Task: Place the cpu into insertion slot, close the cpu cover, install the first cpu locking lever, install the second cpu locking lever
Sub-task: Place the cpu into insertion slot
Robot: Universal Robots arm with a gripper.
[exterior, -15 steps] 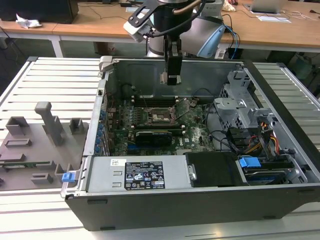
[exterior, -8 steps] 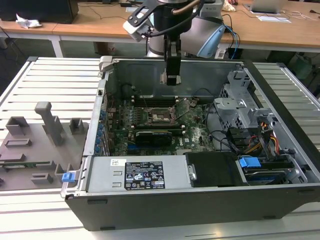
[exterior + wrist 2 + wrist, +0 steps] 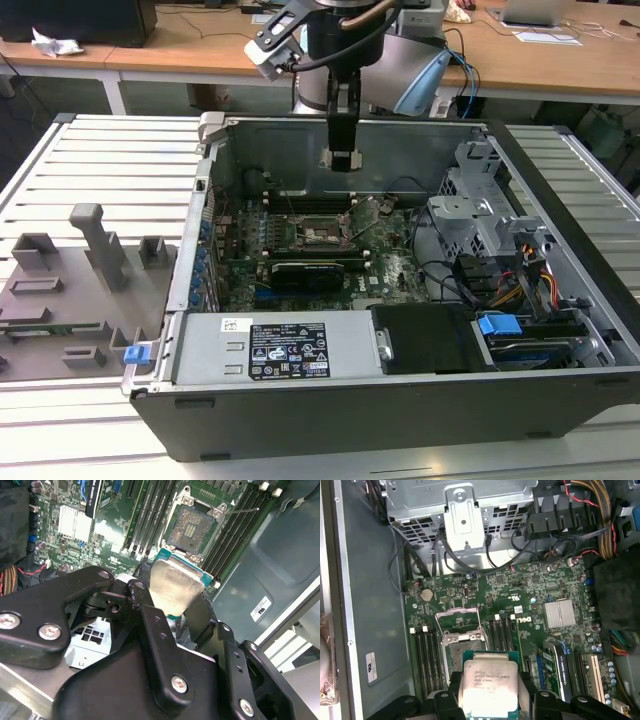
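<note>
Exterior view: the gripper point(image 3: 340, 162) hangs above the insertion slot point(image 3: 322, 234), which sits at its 6 o'clock. Second wrist view: its fingers point(image 3: 145, 611) clamp the cpu point(image 3: 172, 587), apart from the slot. First wrist view: the cpu cover point(image 3: 461, 636) stands open. Placement is in hand, and it calls for squaring the chip over the slot.

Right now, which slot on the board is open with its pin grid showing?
The insertion slot, the square metal-rimmed one by the cpu; the memory slots either side are long and narrow.
</note>
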